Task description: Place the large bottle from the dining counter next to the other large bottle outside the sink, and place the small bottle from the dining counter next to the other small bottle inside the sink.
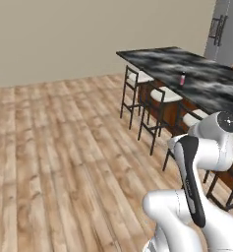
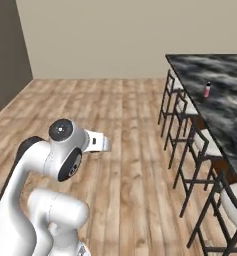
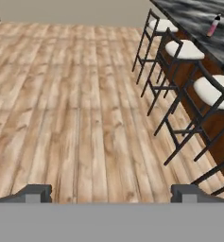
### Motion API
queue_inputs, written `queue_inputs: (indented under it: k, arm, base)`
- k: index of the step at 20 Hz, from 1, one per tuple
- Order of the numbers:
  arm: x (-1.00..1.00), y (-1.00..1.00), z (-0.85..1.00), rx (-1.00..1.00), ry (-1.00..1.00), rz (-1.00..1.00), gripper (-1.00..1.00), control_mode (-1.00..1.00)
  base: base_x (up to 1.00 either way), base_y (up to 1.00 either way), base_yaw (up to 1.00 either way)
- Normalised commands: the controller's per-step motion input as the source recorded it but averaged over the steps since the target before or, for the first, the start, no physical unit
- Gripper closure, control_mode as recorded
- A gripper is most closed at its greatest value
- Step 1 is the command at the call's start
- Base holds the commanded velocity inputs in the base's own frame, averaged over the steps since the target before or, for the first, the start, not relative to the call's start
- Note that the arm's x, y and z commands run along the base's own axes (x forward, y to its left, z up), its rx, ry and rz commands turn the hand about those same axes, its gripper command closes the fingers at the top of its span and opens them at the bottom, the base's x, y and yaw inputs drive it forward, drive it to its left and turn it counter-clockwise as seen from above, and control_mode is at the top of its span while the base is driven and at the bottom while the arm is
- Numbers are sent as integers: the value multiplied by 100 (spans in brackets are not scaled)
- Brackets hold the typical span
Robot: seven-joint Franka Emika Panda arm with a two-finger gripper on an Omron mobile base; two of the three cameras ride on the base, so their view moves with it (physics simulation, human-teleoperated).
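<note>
While your gripper [image 3: 111, 193] hangs wide and empty over bare floor, list the large bottle [image 1: 182, 78] as upright on the dining counter [image 1: 211, 83] — well apart, behind the stools [image 3: 179, 52]. The one bottle in view looks unmoved — its placement remains for you.

A: Where is there room to pass?
B: The wood floor [image 3: 75, 108] lies bare out to the wall.
A: And in the way?
B: A row of stools [image 3: 179, 52] lines the worktop [image 2: 225, 95], and the large bottle [image 2: 207, 90] stands alone with bare stone around it.
</note>
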Motion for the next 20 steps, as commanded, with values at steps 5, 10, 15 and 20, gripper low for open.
queue_inputs:
  k: [5,10,15,20]
  arm:
    - [0,0,0,0,0,0,-100,100]
    - [0,0,0,0,0,0,-100,100]
    - [0,0,0,0,0,0,-100,100]
    - [0,0,0,0,0,0,-100,100]
  base:
    - [99,45,-61]
    - [96,68,-62]
    - [96,87,-61]
    - [100,88,-61]
